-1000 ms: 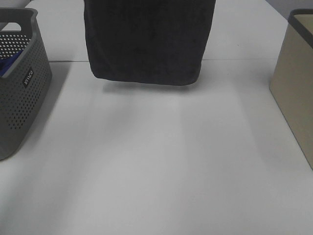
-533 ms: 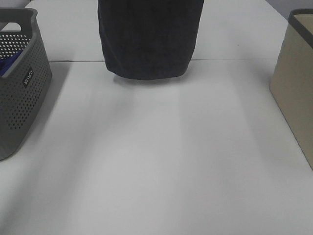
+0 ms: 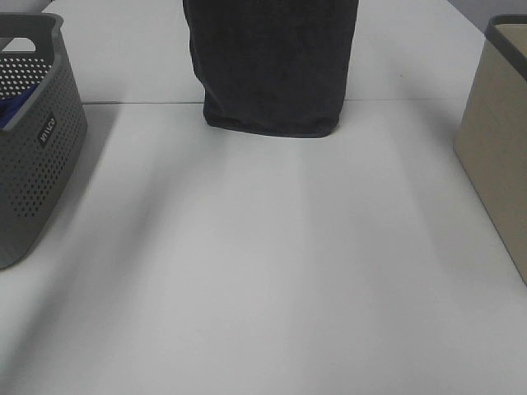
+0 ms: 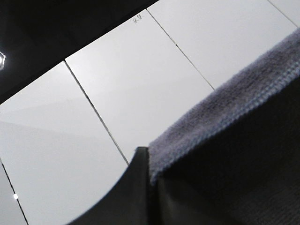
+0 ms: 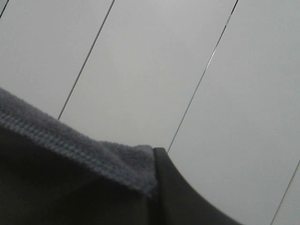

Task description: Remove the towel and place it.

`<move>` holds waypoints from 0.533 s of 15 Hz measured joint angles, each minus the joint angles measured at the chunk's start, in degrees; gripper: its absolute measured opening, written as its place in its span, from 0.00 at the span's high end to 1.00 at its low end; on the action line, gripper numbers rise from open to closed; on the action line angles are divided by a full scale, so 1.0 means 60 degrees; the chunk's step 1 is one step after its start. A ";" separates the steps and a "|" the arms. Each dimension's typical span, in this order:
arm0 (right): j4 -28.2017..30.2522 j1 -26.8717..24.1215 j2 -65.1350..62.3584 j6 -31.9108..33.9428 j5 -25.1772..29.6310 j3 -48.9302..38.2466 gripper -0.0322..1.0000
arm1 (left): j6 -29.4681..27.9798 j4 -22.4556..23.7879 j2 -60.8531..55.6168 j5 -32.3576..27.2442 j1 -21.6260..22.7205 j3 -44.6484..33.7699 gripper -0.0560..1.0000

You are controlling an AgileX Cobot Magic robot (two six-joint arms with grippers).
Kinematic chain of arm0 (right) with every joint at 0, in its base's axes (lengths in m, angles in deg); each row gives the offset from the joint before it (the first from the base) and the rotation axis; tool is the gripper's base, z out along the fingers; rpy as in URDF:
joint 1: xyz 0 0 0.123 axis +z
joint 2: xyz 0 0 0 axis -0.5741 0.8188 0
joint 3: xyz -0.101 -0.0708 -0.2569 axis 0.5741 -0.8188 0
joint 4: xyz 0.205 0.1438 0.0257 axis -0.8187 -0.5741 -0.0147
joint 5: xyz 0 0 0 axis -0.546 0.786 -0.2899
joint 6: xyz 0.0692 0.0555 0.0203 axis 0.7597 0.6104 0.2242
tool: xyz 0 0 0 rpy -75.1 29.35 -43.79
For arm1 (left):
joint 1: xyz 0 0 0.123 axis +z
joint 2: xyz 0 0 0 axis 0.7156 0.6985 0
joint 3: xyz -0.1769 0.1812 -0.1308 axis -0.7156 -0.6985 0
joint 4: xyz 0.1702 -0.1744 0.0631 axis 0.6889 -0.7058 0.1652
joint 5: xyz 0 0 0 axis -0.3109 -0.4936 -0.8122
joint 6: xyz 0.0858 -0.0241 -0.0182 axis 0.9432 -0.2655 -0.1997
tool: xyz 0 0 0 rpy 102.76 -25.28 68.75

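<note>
Hanging at the bench's far edge, your towel (image 3: pixel 272 66) drapes straight down. Left gripper (image 4: pixel 147 164) and right gripper (image 5: pixel 154 173) each pinch its hem.

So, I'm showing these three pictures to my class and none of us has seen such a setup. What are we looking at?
This is a robot with two arms, each ending in a gripper. The wide picture comes from a camera mounted high; the other two come from cameras on the wrists. In the wide view a dark towel hangs over a white table, its top out of frame. A grey basket with something blue inside stands left, a beige bin right. Each wrist view shows a dark finger against the towel's hem: the left gripper and the right gripper appear to pinch it, holding it up.
</note>
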 joint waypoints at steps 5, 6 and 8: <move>-0.0019 0.0000 0.0010 0.0038 0.0172 0.0019 0.96 | 0.0000 -0.0010 0.0000 -0.0296 0.0000 0.0048 0.95; -0.0029 0.0000 0.0010 0.0038 0.0420 0.0019 0.96 | 0.0000 -0.0010 0.0000 -0.0458 0.0000 0.0048 0.95; -0.0286 0.0000 0.0000 0.0038 0.1251 0.0019 0.96 | 0.0000 -0.0115 0.0000 -0.1423 0.0000 0.0048 0.95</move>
